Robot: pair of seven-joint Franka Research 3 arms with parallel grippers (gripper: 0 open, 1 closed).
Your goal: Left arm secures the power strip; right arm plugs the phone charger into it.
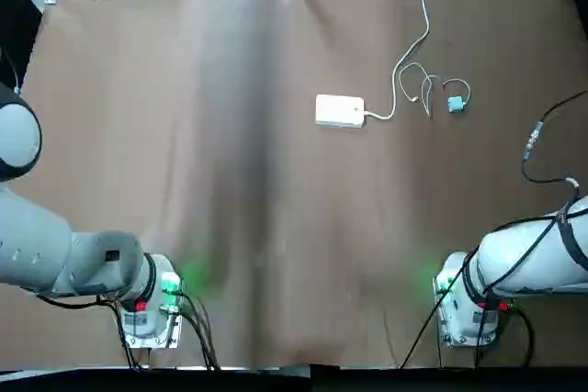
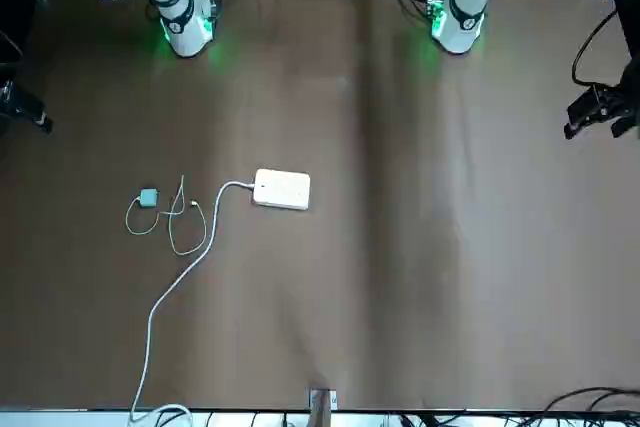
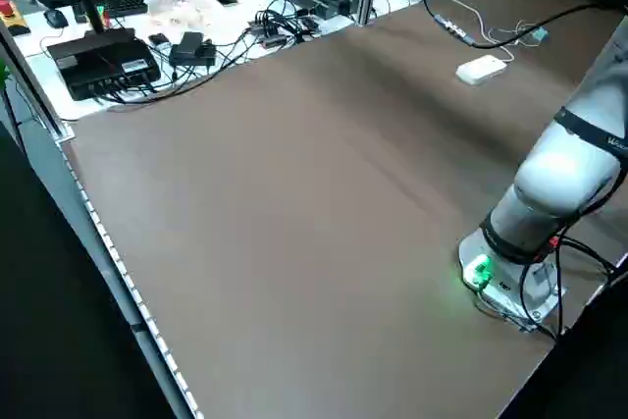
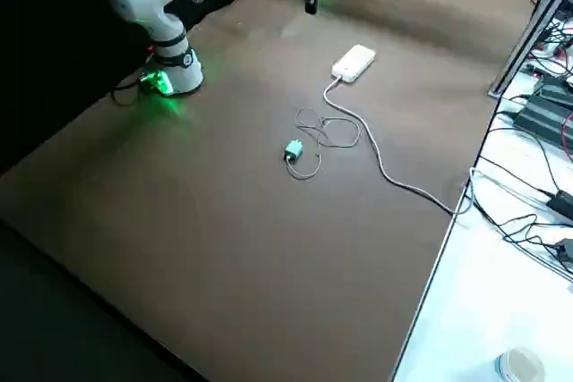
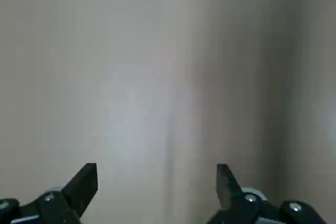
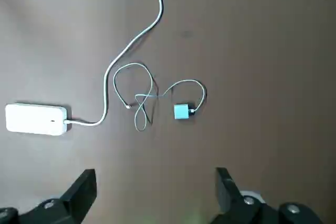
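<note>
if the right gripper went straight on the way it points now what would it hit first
Probably bare table. The right gripper, jaws open, looks down at it; the phone charger lies nearest that line, the power strip off to one side. Depth is unclear.

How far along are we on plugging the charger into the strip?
Nothing looks done yet. The power strip lies free on the table, and the phone charger sits apart beside it, unplugged. Nothing is in hand: the left claw and right claw are both open and empty. Securing the strip, picking up the charger and plugging in all remain.
</note>
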